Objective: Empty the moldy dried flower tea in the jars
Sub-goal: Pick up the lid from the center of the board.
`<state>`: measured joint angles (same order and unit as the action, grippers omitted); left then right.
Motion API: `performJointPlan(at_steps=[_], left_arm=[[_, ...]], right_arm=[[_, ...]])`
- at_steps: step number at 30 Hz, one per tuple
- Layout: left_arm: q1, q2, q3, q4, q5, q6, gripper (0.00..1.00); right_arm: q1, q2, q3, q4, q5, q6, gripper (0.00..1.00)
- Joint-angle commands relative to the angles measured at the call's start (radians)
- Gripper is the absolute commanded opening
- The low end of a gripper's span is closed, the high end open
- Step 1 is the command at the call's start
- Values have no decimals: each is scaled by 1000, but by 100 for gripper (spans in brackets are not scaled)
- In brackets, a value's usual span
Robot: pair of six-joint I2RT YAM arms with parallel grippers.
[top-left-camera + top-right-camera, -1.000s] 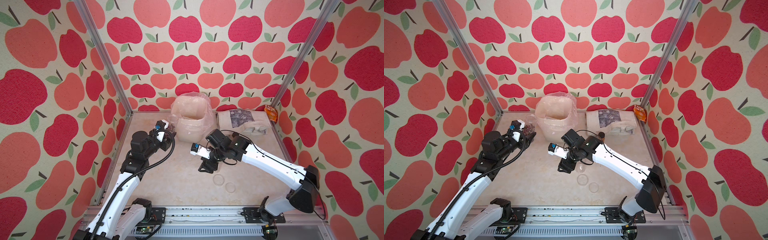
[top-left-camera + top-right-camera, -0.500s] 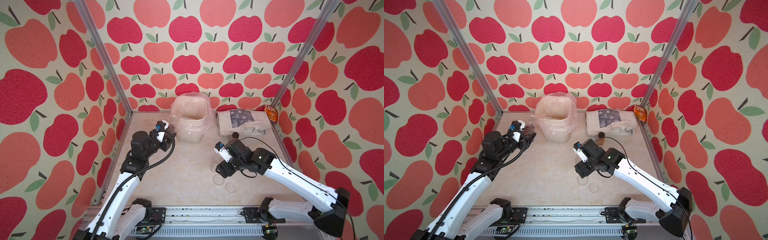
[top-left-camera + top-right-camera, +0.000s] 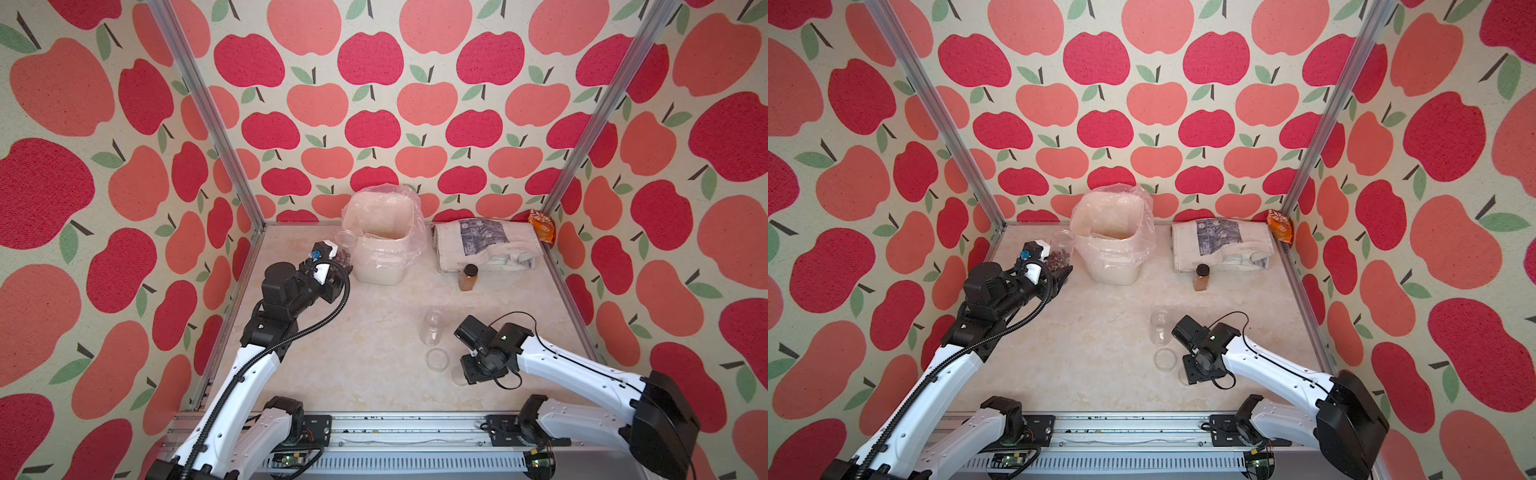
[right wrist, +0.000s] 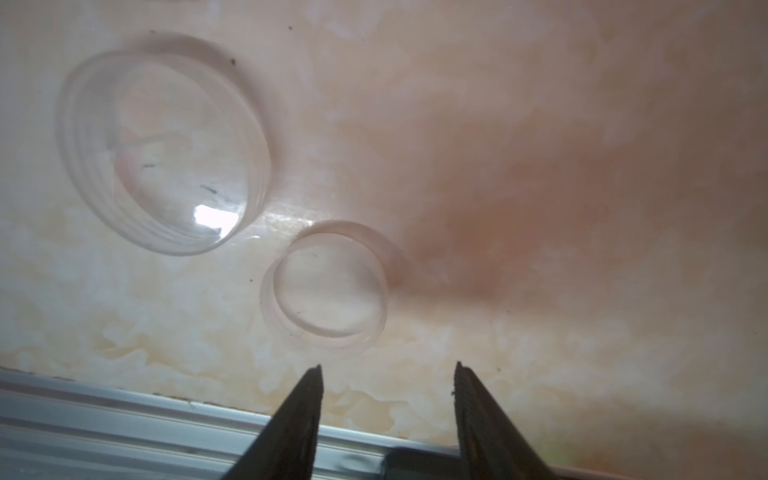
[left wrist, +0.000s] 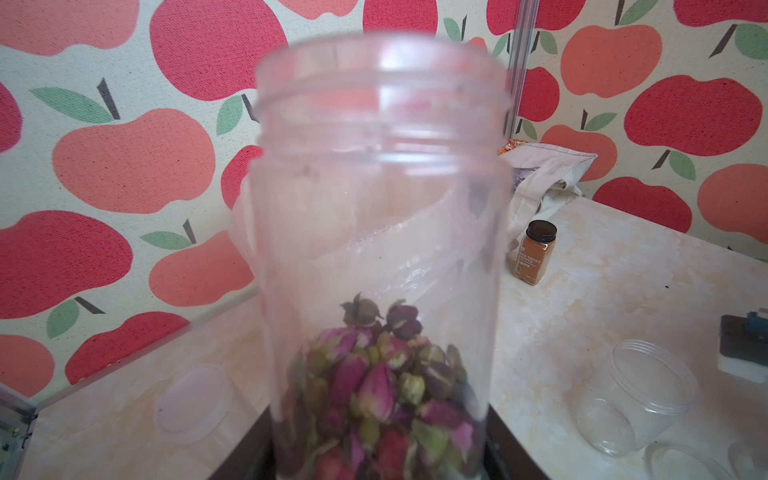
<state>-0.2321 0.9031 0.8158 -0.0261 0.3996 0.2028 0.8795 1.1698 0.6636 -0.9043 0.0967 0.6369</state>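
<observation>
Dried flower tea (image 5: 374, 395) — dark pink-brown buds — fills the bottom of a clear lidless jar (image 5: 382, 166), pinched upright by the left hand (image 3: 341, 267) beside the lined white bin (image 3: 382, 268) — not yet poured. A second clear jar (image 3: 432, 328) lies empty on the table; the right hand (image 4: 387, 368) is spread, holding nothing.

The white-and-black left arm (image 3: 249, 374) stretches from the front rail toward the back, its black left gripper (image 3: 343, 266) clamped around a clear plastic jar (image 5: 382, 249). The white-and-black right arm (image 3: 582, 374) bends low, its right gripper (image 4: 387, 368) pointing downward, dark jaws apart, holding nothing.
</observation>
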Motion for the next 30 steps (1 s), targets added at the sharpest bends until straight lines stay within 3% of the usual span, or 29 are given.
performJointPlan(at_steps=[1, 8, 21, 30], left_arm=[[0, -23, 6, -6, 14, -5, 0], [0, -46, -7, -15, 4, -4, 0], [0, -56, -12, -25, 3, 7, 0], [0, -55, -4, -16, 1, 4, 0]], right_arm=[[-11, 32, -20, 62, 8, 34, 45], [-19, 85, -33, 134, -3, 29, 33], [-21, 151, -25, 126, 7, 28, 1], [-21, 16, 72, -41, 74, -25, 0]])
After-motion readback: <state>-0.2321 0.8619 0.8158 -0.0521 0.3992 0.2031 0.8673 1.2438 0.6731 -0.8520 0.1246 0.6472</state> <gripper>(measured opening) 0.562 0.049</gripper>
